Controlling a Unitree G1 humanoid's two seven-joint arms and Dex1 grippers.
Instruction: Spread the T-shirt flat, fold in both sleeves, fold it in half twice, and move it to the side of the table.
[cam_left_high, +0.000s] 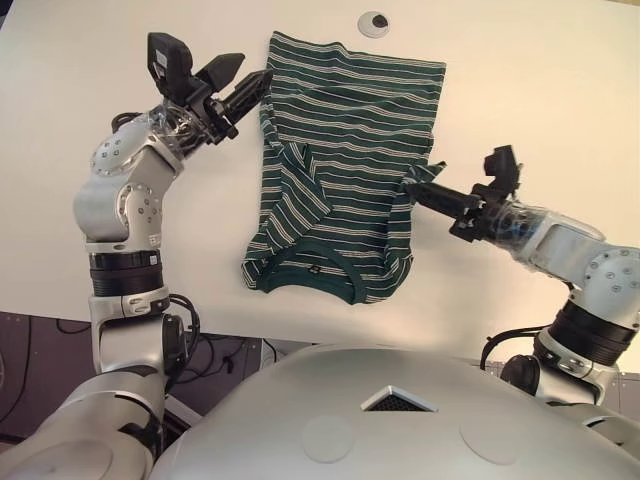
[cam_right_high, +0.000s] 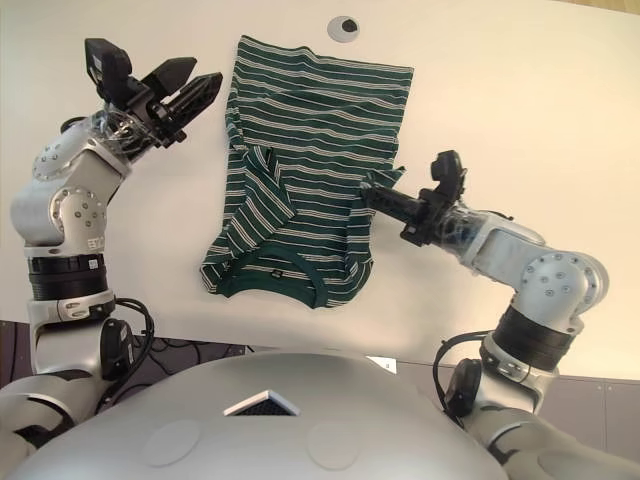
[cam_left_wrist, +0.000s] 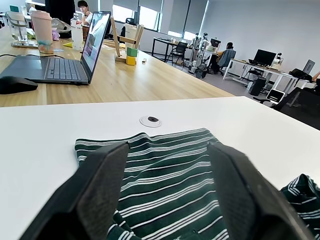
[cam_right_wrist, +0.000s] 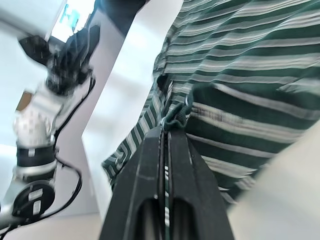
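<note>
The right gripper (cam_left_high: 418, 187), clenched on the T-shirt (cam_left_high: 350, 130) at its right sleeve (cam_left_high: 428, 170), should carry it left, low and taut, while the left gripper (cam_left_high: 250, 75) hovers released.

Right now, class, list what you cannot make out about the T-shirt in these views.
Left wrist view: the left gripper covers the T-shirt's near part.
Right wrist view: the right gripper hides the fabric it pinches.
Eye views: its underside lies against the table.

No readable text or numbers (laptop screen (cam_left_wrist: 98, 37) too oblique)
</note>
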